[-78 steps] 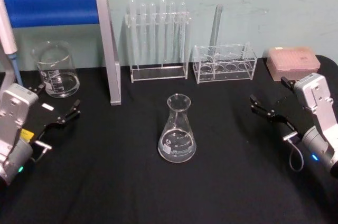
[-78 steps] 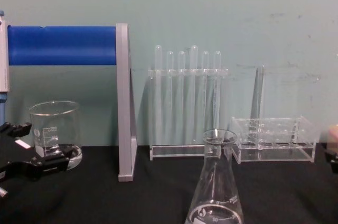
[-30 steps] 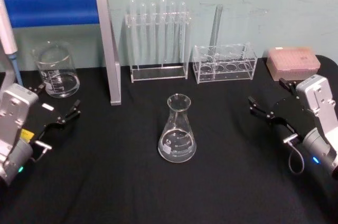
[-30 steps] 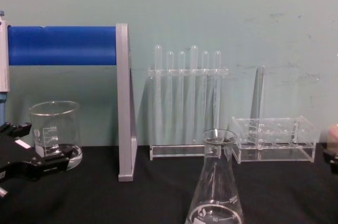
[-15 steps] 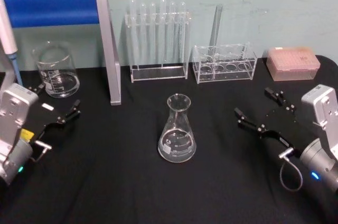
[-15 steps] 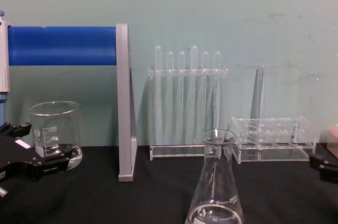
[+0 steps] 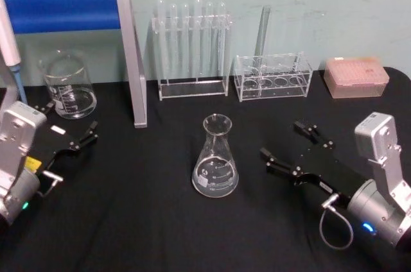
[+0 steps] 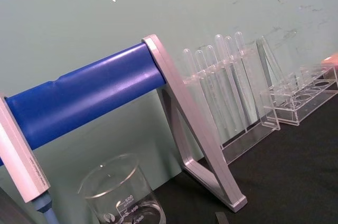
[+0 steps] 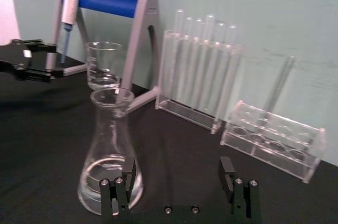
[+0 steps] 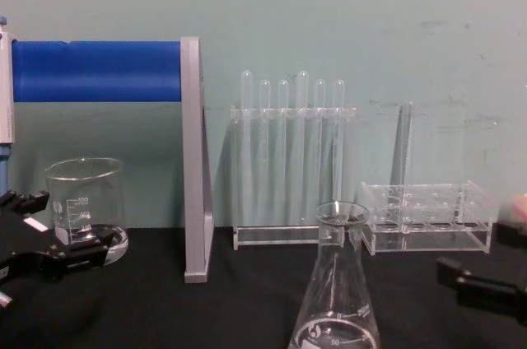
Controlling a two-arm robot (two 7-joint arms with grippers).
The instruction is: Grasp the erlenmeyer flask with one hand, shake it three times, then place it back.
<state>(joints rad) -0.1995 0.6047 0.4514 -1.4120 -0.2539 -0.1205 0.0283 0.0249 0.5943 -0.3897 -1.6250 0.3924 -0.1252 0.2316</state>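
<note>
The erlenmeyer flask [image 7: 215, 160] stands upright on the black table, mid-centre, with a little clear liquid at its base. My right gripper [image 7: 282, 140] is open just to the flask's right, a short gap away, its long black jaws pointing at it. In the right wrist view the flask [image 9: 111, 155] stands in front of one finger [image 9: 127, 174], outside the open gap. In the chest view the flask [image 10: 336, 291] is low at centre and a right finger [image 10: 471, 285] comes in from the right. My left gripper [image 7: 70, 118] rests open at the table's left.
A glass beaker [image 7: 67, 86] stands at the back left under a blue-barred pipette stand [image 7: 70, 9]. A rack of test tubes [image 7: 192, 47], a lower clear rack [image 7: 273, 76] and a pink tip box [image 7: 356, 76] line the back edge.
My right gripper has swung in from the far right toward the flask and now sits close beside it, still open. The flask and the left arm have not moved.
</note>
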